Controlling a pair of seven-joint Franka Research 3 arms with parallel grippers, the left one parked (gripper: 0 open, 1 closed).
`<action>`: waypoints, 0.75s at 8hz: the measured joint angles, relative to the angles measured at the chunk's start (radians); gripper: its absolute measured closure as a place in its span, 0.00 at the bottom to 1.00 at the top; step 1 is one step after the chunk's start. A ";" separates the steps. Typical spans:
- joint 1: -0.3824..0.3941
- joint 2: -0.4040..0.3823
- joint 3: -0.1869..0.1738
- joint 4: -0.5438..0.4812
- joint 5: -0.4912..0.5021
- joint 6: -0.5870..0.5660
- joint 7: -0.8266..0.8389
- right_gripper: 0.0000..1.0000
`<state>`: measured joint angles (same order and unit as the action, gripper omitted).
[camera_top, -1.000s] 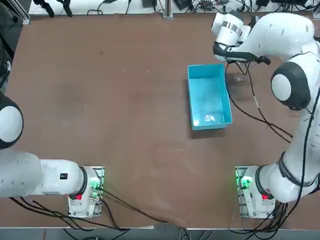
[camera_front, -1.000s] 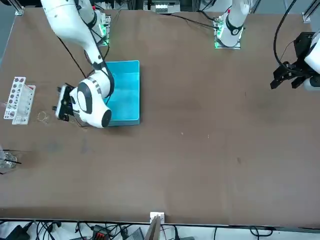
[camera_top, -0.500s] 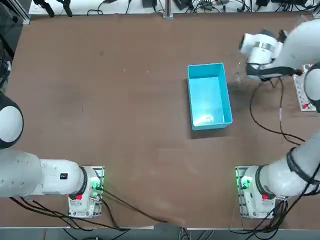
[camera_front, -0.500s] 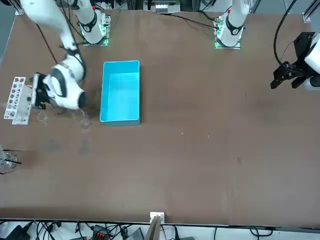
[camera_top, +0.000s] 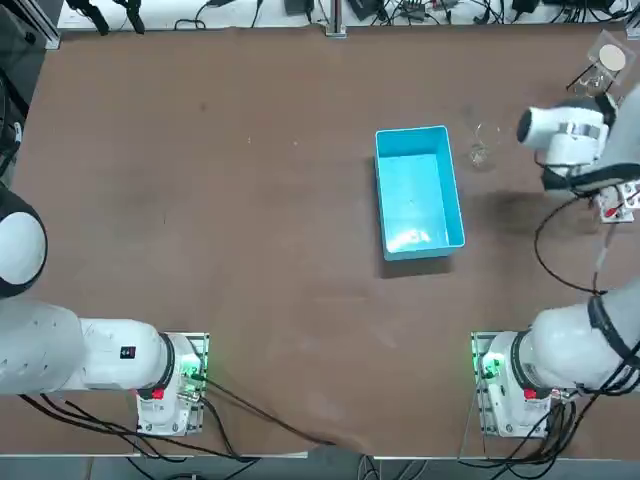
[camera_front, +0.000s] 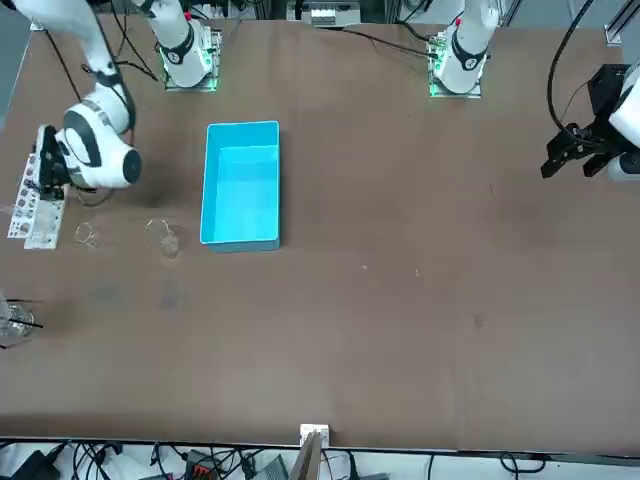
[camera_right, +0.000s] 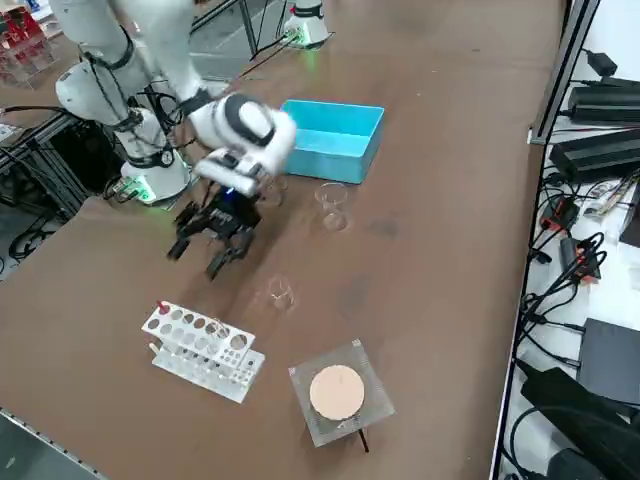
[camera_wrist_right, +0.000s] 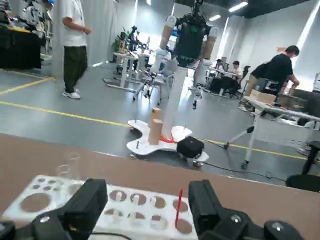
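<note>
Beyond the brown desk (camera_top: 250, 200), the wrist view opens onto a wide lab hall with people (camera_wrist_right: 75, 30) standing about. None of the other views show that. The right tool (camera_wrist_right: 147, 197) hangs low over the desk's right edge, its fingers spread apart and grasping nothing. It looks straight across the desk at the white plastic test-tube rack (camera_wrist_right: 125, 200).

That rack (camera_right: 205, 352) sits flat by the right edge with its holes facing up, so what stands in it stays upright. A thin red rod (camera_wrist_right: 178, 207) rises from one hole. The side view shows the tool (camera_right: 215, 240) near the rack but not touching it.

Glassware gathers on the same side, within the working arm's reach as I judge it. Two small clear glass beakers (camera_right: 333, 205) (camera_right: 281, 293) stand between the rack and the light blue rectangular plastic bin (camera_front: 240, 185). A clear square dish with a tan disc (camera_right: 337, 392) lies toward the far right corner.

From overhead the wrist hides the fingers and most of the rack. The front view shows the rack (camera_front: 35, 205) only in part.
</note>
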<state>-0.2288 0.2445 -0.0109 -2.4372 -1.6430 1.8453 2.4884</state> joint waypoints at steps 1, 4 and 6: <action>-0.078 0.004 0.000 -0.038 -0.101 0.035 0.056 0.00; -0.179 0.021 0.001 -0.096 -0.232 0.054 0.134 0.01; -0.188 0.052 0.003 -0.108 -0.274 0.054 0.202 0.05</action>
<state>-0.4164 0.2968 -0.0080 -2.5449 -1.9172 1.8998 2.6904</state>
